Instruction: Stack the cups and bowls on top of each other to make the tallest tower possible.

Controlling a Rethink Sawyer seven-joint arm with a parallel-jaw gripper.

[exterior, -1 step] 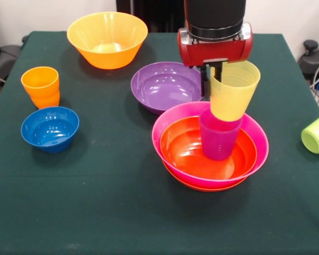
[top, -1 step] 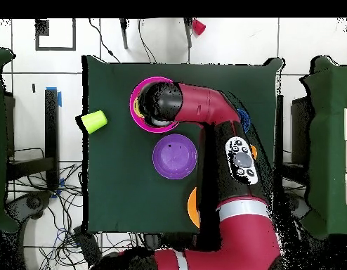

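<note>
Above the pink bowl [exterior, -1 step: 255, 139], the claw [exterior, -1 step: 212, 74] pinched the yellow cup's [exterior, -1 step: 233, 90] rim, the cup tilted on the purple cup [exterior, -1 step: 219, 139]; it wanted levelling before release, I judged.

two cups [exterior, -1 step: 223, 119] stacked inside nested bowls [exterior, -1 step: 210, 146], another bowl [exterior, -1 step: 165, 86] right behind, tipped cup [exterior, -1 step: 316, 133] off right

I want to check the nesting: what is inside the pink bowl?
Inside the pink bowl sits a red-orange bowl, holding a purple cup with a yellow cup above it. The cup's base contact is hidden.
</note>
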